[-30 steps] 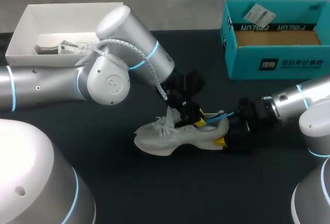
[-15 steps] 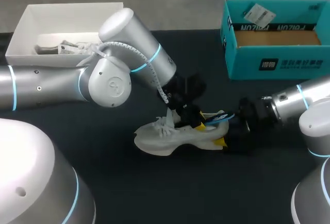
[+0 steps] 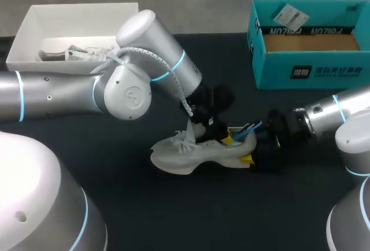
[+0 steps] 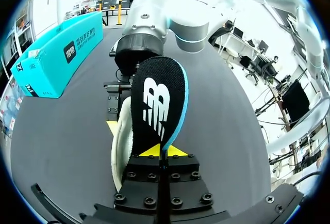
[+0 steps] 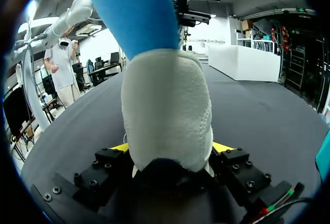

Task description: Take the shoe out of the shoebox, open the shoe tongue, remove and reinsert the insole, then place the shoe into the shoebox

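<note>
Mid-surface, white sneaker (image 3: 188,154): right fingers (image 5: 119,147) clenched on its heel, left fingers (image 4: 178,151) grasping the black-and-blue insole (image 4: 156,102), which sticks up out of the collar.

The soft knit shoe (image 3: 191,155) is pale grey; its thin foam insole (image 4: 154,105) is black with a white mark, blue beneath

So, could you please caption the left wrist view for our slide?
Left gripper holding the black insole at the white shoe's opening.
</note>
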Controlling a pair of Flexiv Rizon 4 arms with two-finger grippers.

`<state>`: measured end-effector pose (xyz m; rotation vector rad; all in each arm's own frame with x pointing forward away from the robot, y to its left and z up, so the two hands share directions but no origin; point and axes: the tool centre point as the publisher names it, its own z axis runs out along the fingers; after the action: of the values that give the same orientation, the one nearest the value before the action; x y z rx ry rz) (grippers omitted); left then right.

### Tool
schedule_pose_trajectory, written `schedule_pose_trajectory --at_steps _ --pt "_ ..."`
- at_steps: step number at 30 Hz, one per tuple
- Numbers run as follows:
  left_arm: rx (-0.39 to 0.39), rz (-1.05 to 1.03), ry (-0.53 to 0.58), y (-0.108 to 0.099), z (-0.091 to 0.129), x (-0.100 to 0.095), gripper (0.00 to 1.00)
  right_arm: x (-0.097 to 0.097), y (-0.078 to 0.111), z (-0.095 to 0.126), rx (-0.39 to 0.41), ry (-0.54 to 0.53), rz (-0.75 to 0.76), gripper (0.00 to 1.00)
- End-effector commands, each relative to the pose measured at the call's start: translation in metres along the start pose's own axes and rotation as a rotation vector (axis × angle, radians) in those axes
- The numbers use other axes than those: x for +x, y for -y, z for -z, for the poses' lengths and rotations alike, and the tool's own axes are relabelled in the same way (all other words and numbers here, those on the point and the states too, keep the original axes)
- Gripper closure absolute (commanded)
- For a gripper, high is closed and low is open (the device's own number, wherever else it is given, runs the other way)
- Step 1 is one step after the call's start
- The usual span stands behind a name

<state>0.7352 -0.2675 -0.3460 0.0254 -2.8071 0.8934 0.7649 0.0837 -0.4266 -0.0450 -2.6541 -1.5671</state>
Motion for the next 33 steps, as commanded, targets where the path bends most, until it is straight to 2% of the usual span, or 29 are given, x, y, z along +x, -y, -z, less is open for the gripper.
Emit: schedule_pose_trajectory --at_steps 1,14,19,26,33 --pt "0.009 -0.002 -0.001 0.000 0.005 0.002 1.00 0.001 0.003 -0.005 0.003 0.001 0.000 1.00" --pt "0.174 0.000 0.005 0.014 0.063 0.023 1.00 0.001 0.003 -0.005 0.003 0.001 0.000 1.00" --pt "0.251 0.036 -0.024 0.025 0.082 0.027 1.00 0.001 0.003 -0.005 0.003 0.001 0.000 1.00" --pt "0.317 0.051 -0.080 0.043 0.101 0.030 1.00 0.001 0.003 -0.005 0.003 0.001 0.000 1.00" --pt "0.367 -0.014 -0.085 0.072 0.121 0.046 1.00 0.001 0.003 -0.005 0.003 0.001 0.000 1.00"
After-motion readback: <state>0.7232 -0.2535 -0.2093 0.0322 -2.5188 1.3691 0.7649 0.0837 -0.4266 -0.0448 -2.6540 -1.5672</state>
